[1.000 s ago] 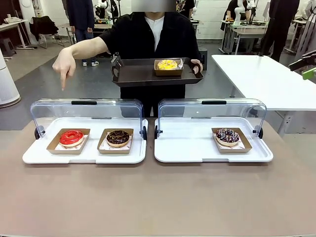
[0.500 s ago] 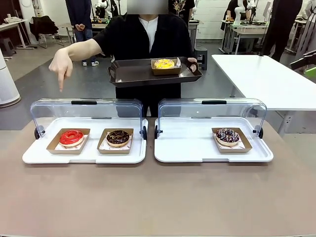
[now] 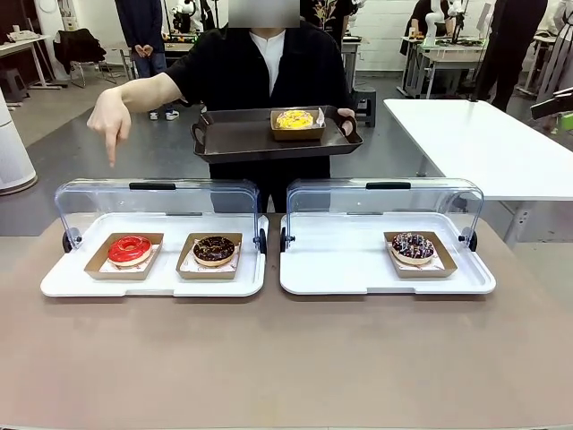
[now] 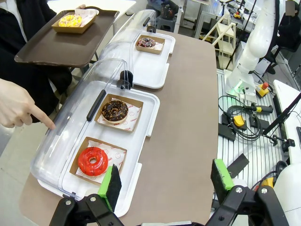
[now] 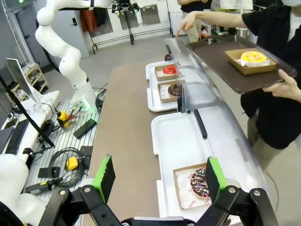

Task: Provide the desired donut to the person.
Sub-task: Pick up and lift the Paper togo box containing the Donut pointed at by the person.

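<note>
1. Found the left gripper spread wide, green pads well apart, nothing between them; found the right gripper likewise wide and empty (both idle, by the look).
2. Placed the red donut in its cardboard boat just ahead of the left gripper, close past one pad, with the chocolate donut farther ahead on the same white tray. Placed the sprinkled donut just ahead of the right gripper, near one pad.
3. Took the clear cover for rolled back to the far side of the left gripper, leaving the donuts open on the near side.
4. Checked against a second before: saw the person's hand kept to nearly the same spot, finger down beyond the cover at the red donut's end. Saw the brown tray, already carrying a yellow donut, drift slightly toward that hand.
5. Read the steady finger as a settled choice of the red donut, and so as the left gripper's job. Counted nothing grasped yet, with the brown tray waiting well beyond that gripper, across the cover.
</note>
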{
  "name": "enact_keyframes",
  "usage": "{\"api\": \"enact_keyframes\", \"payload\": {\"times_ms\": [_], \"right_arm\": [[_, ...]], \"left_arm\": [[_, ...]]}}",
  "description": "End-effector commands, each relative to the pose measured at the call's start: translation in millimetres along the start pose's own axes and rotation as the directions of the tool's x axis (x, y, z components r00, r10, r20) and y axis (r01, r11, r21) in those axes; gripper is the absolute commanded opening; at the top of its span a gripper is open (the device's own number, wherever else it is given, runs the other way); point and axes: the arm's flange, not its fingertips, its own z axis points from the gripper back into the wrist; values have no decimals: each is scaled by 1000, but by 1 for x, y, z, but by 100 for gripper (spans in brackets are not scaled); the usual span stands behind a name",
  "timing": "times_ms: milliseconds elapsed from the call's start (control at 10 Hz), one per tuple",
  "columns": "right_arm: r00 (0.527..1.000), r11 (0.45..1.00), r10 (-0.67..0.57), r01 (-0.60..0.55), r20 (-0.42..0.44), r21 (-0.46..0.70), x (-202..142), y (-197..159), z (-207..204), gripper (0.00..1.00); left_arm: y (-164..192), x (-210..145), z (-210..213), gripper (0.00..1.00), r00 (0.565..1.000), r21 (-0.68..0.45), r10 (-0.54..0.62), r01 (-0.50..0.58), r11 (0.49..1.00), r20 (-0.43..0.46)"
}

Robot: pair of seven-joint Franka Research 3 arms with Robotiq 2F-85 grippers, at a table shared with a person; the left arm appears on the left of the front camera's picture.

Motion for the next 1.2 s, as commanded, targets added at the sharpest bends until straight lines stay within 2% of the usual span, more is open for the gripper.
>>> {"api": "enact_keyframes", "payload": {"times_ms": [0,1100], "right_arm": [[1000,1000,-13,13,-14,-10,5,-5,3,100],[1000,1000,0,0,0,0,0,0,0,100]], "left_arm": [[-1,1,1,100,1000,-2,-7,7,1000,8],[-1,1,1,100,1000,-2,-7,7,1000,8]]}}
